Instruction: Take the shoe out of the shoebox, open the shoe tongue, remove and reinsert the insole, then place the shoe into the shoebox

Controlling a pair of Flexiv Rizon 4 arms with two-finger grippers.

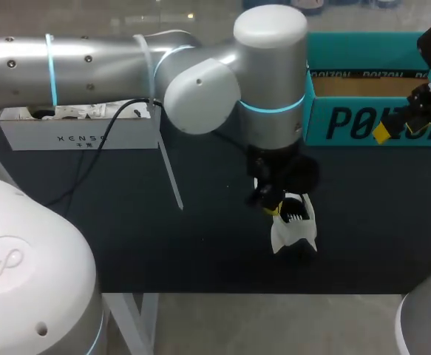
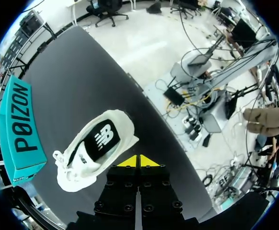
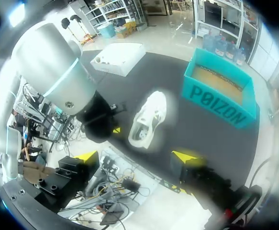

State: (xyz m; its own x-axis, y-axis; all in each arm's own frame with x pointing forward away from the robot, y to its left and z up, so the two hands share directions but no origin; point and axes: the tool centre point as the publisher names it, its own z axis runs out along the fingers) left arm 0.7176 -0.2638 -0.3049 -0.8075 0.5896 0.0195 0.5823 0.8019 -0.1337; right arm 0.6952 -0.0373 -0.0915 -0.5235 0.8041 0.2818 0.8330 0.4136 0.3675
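A white shoe with a black insole lies on the black table, outside the box and near the front edge. My left gripper hangs over its far end, hiding part of it. In the left wrist view the shoe lies just beside my left gripper, whose yellow tips are shut together with nothing between them. The teal shoebox stands open at the back right. My right gripper hovers in front of the box. In its own view the right gripper is wide open, high above the shoe.
A white box with loose items stands at the back left. A black cable hangs from my left arm over the table's left part. The teal shoebox stands beyond the shoe.
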